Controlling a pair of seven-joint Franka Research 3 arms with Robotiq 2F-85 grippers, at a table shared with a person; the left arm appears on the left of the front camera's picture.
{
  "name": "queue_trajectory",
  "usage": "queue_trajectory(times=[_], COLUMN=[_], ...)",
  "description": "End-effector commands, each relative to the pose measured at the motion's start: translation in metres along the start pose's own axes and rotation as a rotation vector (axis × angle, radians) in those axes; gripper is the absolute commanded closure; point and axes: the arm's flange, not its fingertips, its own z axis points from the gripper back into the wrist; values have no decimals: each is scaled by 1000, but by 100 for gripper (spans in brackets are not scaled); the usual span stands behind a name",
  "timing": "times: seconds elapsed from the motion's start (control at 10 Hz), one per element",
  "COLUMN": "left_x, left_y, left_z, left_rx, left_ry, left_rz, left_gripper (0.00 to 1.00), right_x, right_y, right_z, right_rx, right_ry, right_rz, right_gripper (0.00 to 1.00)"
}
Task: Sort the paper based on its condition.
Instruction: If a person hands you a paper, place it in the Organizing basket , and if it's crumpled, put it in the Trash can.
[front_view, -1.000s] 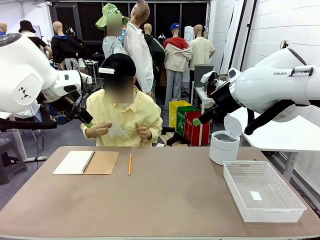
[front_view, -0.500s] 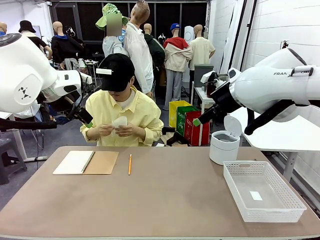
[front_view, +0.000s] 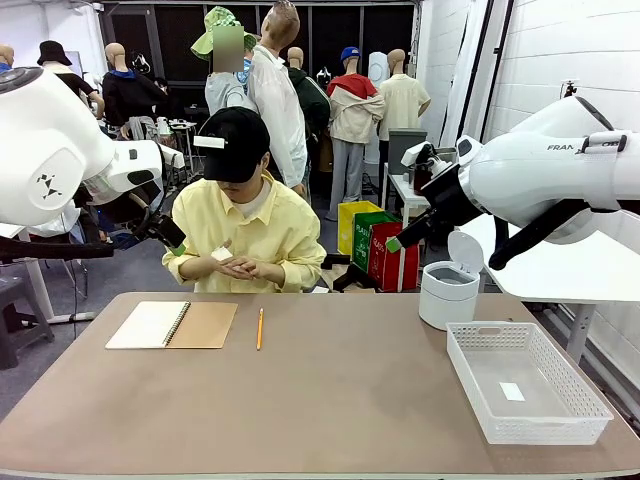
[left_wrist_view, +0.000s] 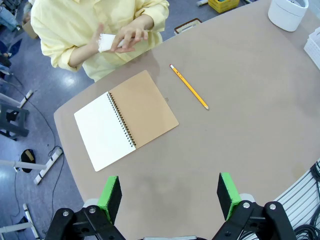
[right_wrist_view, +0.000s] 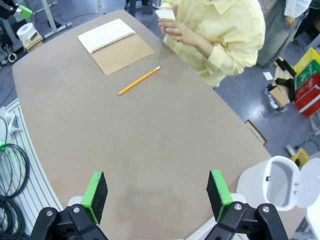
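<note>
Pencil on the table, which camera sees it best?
The left wrist view: it looks down on the pencil, showing its whole length beside the notebook. The right wrist view also shows it from above, smaller. The front view shows it foreshortened.

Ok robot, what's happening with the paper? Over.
Left gripper and right gripper open, empty. Paper bunched up in the person's hands, off the table. Notebook and pencil lie on the table near them.
</note>
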Motion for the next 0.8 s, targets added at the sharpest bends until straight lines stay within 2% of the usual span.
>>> queue_trajectory(times=[0.0,0.7], left_x=[0,0], left_y=[0,0], left_z=[0,0], left_rx=[-4,-4], left_ry=[6,6], left_rz=[0,0], left_gripper=[0,0], right_x=[-1,-1], right_y=[1,1], right_z=[-1,-1], right_rx=[4,4], right_ry=[4,4], right_rz=[1,1], right_gripper=[0,0])
